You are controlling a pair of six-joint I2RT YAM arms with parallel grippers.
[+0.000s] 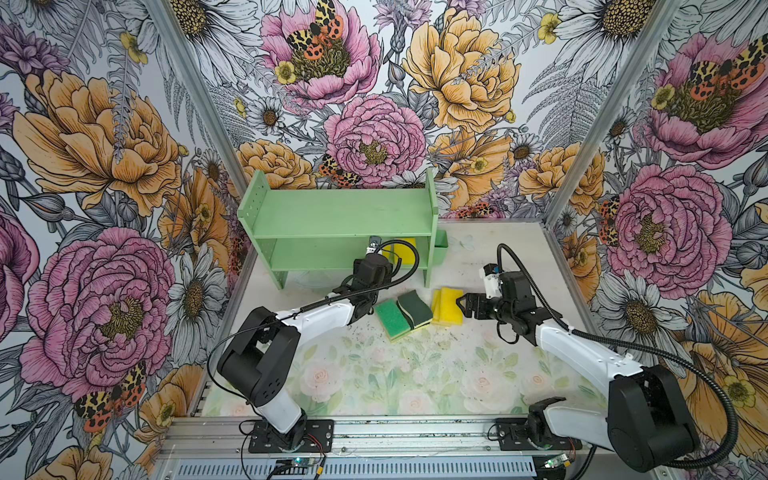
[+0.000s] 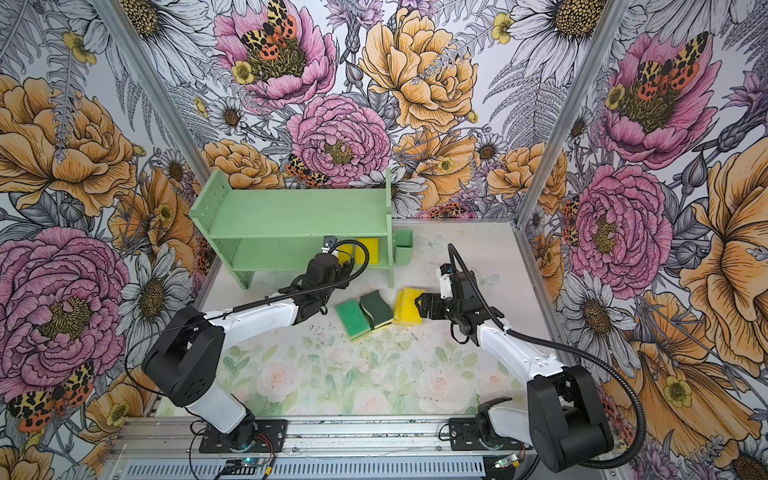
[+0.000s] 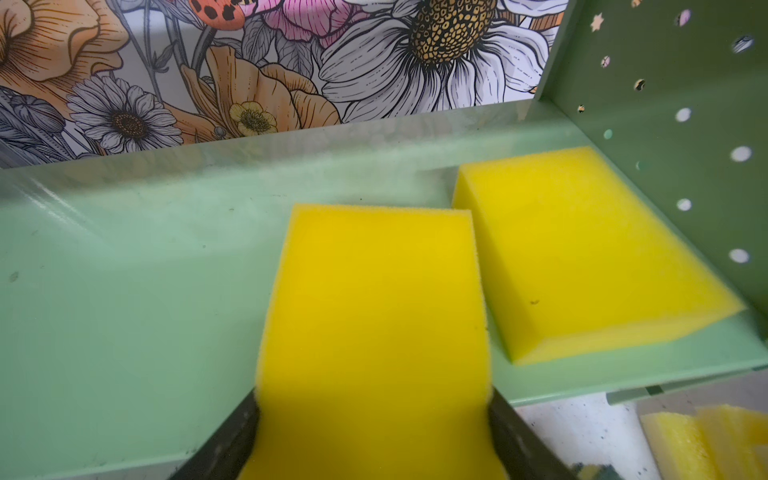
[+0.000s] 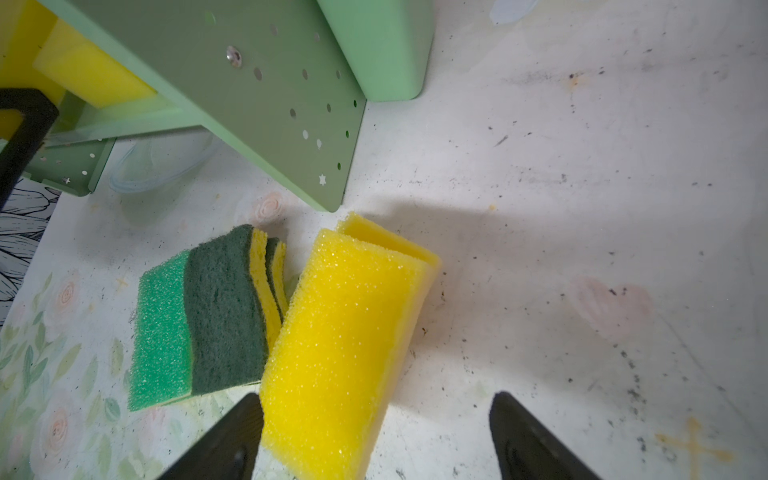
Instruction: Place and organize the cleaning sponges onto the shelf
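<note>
Two sponges are at the shelf [image 1: 332,212], both on the lower tier [image 3: 124,311], at its 3 o'clock end in both top views. The placed yellow sponge [image 3: 582,249] lies flat just beside the hole-dotted side panel [image 3: 665,166]. I read that as the row's start, with the panel as the stop.

Your left gripper [image 3: 372,399] is clamped on the held yellow sponge [image 3: 374,299]. The jaws pinch its near end so the foam waists in. It sits parallel to the placed one, at its 9 o'clock, with a slim gap between. Holding it by the tail likely keeps the fingers clear of the tier. I can't tell whether it's down on the board or just above it, so don't count it as released.

The rest sit on the table [image 1: 415,374], at 6 o'clock of the shelf's right leg:
- bright-green sponge [image 4: 162,332]
- dark-green wavy sponges [image 4: 224,311], leaning on it
- yellow stack [image 4: 340,332], at their 3 o'clock

Your right gripper [image 4: 376,399] has its jaws spread wide and holds nothing. It's at 3 o'clock of the stack, with one finger just beside the top block. It looks staged for the next pick.
</note>
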